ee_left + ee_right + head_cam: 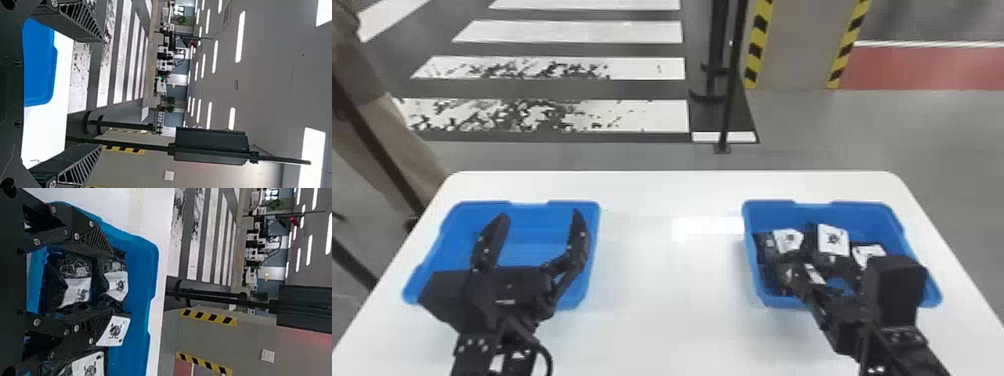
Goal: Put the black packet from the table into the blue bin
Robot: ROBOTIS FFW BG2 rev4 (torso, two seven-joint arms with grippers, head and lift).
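black packets (pixel 832 241) with white labels lie in the right bin (pixel 769 211); which one is the task's, i can't tell. the right gripper (pixel 816 270) is open there, packets showing between its parted fingers. the left gripper (pixel 541 214) hangs open over the left bin (pixel 446 250) on the white table (pixel 667 300).

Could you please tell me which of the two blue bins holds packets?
The right bin, under the right tool, holds several packets; the left bin shows none.
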